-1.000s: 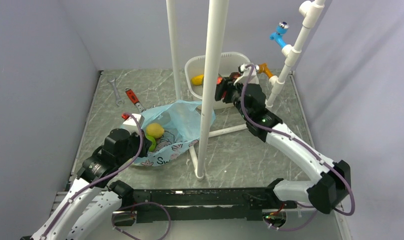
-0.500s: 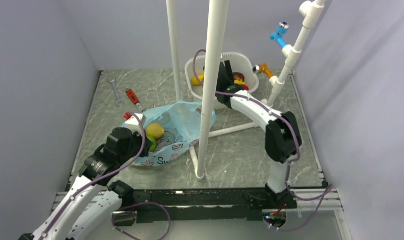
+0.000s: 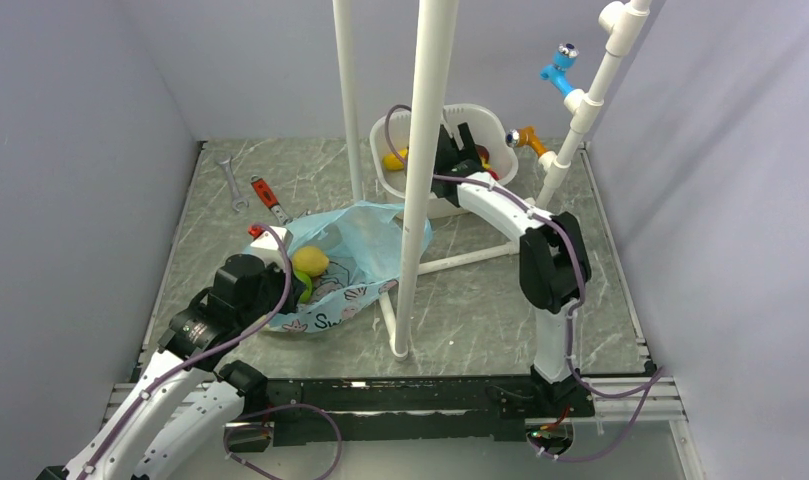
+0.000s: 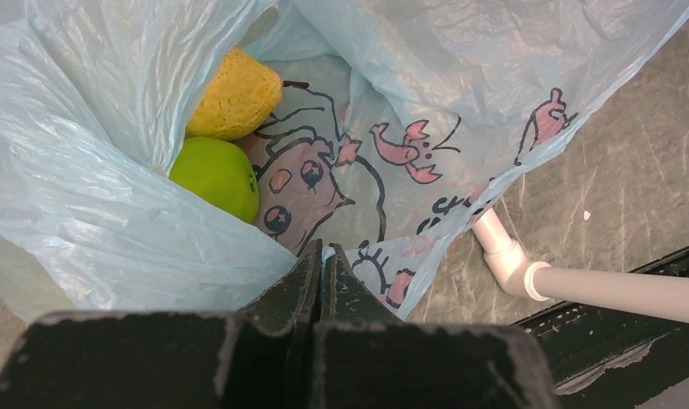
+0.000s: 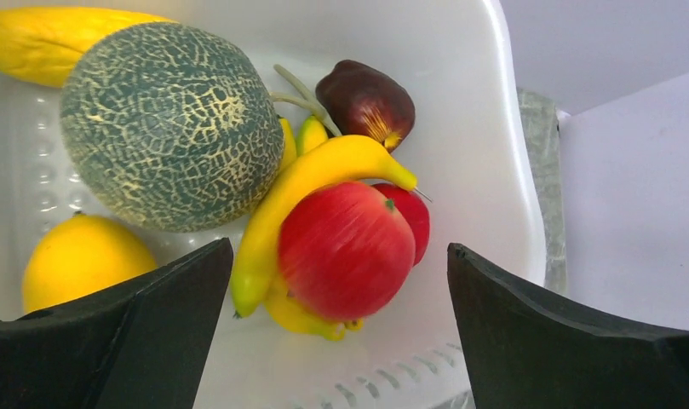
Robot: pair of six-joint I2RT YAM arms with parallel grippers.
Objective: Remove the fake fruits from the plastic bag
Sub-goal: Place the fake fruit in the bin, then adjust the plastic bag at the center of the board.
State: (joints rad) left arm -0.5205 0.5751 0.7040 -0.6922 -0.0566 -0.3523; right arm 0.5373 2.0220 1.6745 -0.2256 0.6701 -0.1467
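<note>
The light blue plastic bag (image 3: 355, 250) lies open on the table, its rim (image 4: 358, 256) pinched in my shut left gripper (image 4: 324, 253). Inside it sit a yellow lemon-shaped fruit (image 4: 236, 94) and a green fruit (image 4: 217, 175). My right gripper (image 5: 339, 245) hangs open over the white tub (image 5: 485, 128). Nothing is between its fingers. Below it a red apple (image 5: 345, 273) rests on yellow bananas (image 5: 324, 170). Beside them are a netted green melon (image 5: 170, 128), a round yellow fruit (image 5: 85, 260) and a dark red fruit (image 5: 366, 102).
A white pipe frame (image 3: 420, 180) stands between the bag and the tub (image 3: 390, 130), with a foot pipe (image 4: 511, 264) by the bag. A silver wrench (image 3: 232, 183) and a red-handled wrench (image 3: 268, 197) lie at the back left. Blue (image 3: 558, 65) and orange (image 3: 525, 137) fittings hang on the right pipe.
My right arm came down lower over the tub and its jaws opened wide; the red apple now lies in the tub. My left gripper stayed put on the bag.
</note>
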